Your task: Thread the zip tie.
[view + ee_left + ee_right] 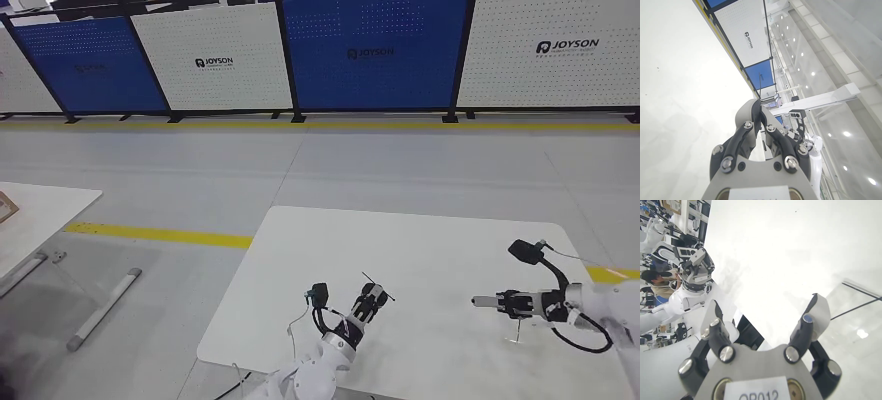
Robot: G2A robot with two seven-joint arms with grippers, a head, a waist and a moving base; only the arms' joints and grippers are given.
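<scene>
A thin black zip tie (378,286) is pinched in my left gripper (372,296), near the front edge of the white table (420,250). In the left wrist view the tie (759,83) sticks straight out past the closed fingertips of that gripper (758,106). My right gripper (482,301) hovers over the table's right part, pointing toward the left arm with a wide gap between them. In the right wrist view this gripper (765,304) is open with nothing between its fingers. The left arm's gripper (694,270) shows farther off.
A second white table (40,215) stands at the far left, with a grey bar (105,308) on the floor beside it. A yellow floor line (160,235) runs behind the table. Blue and white panels (370,50) line the back.
</scene>
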